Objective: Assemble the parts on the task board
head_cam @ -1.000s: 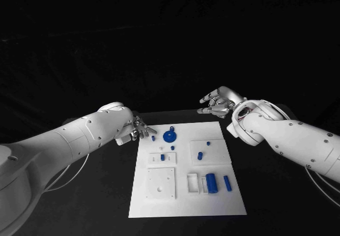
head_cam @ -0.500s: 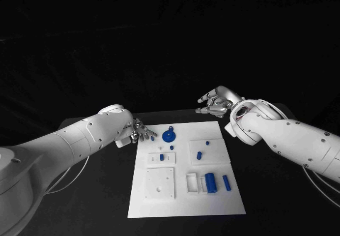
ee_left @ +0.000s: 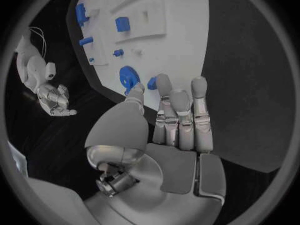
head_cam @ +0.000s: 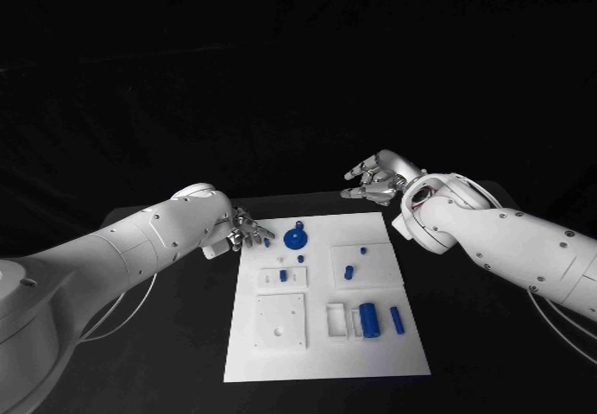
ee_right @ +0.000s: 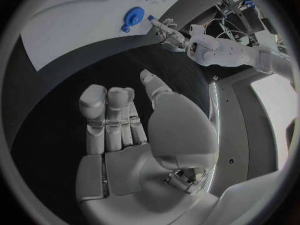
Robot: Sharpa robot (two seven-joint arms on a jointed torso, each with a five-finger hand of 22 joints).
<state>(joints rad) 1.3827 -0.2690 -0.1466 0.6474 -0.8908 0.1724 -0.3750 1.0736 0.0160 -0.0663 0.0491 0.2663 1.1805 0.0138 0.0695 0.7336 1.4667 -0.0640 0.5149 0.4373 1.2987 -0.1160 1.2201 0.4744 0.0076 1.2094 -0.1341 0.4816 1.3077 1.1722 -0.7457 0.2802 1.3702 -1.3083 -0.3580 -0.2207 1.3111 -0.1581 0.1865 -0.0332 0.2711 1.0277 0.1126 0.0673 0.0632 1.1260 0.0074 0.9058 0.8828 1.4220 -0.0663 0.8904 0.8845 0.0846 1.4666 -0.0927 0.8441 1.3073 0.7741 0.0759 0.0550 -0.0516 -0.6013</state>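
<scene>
The white task board (head_cam: 280,358) lies in the middle of the table. A blue round gear (head_cam: 296,239) sits near its far edge, with a small blue part (head_cam: 267,242) just left of it. My left hand (head_cam: 242,233) hovers at the board's far left corner, fingers stretched out and holding nothing. In the left wrist view its fingertips (ee_left: 164,82) reach close to the small blue part (ee_left: 152,83) and the gear (ee_left: 129,76). My right hand (head_cam: 377,183) floats beyond the board's far edge, fingers apart and empty; its palm (ee_right: 125,135) faces the dark table.
More blue parts lie on the board: a peg in a white block (head_cam: 284,275), two small pieces (head_cam: 349,272) on the right plate, a thick cylinder (head_cam: 368,320) and a slim bar (head_cam: 397,320) at the near right. Black table surrounds the board.
My right hand has edged slightly to the left. My left hand stays at the board's far left corner.
</scene>
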